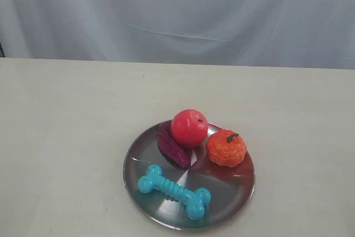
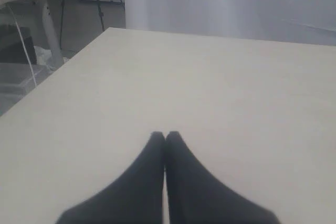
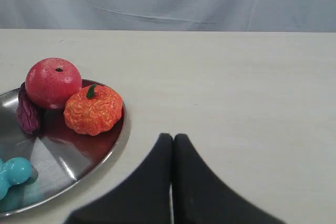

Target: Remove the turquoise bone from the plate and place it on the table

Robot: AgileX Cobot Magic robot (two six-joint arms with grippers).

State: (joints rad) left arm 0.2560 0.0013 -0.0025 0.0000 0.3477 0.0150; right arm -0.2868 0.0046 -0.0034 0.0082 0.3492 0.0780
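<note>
The turquoise bone (image 1: 174,191) lies on the front part of the steel plate (image 1: 144,151), which rests on the cream table (image 1: 61,126). In the right wrist view one knob of the bone (image 3: 14,171) shows at the picture's edge on the plate (image 3: 68,158). My right gripper (image 3: 172,136) is shut and empty, over bare table beside the plate's rim. My left gripper (image 2: 165,134) is also shut and empty, above bare table (image 2: 210,87) with no task object in its view. Neither gripper appears in the exterior view.
A red apple (image 1: 189,127), a purple fruit (image 1: 172,146) and an orange pumpkin-like fruit (image 1: 226,147) sit on the plate's back half. A grey curtain (image 1: 177,9) hangs behind the table. The table's far-left edge and floor clutter (image 2: 31,40) show in the left wrist view.
</note>
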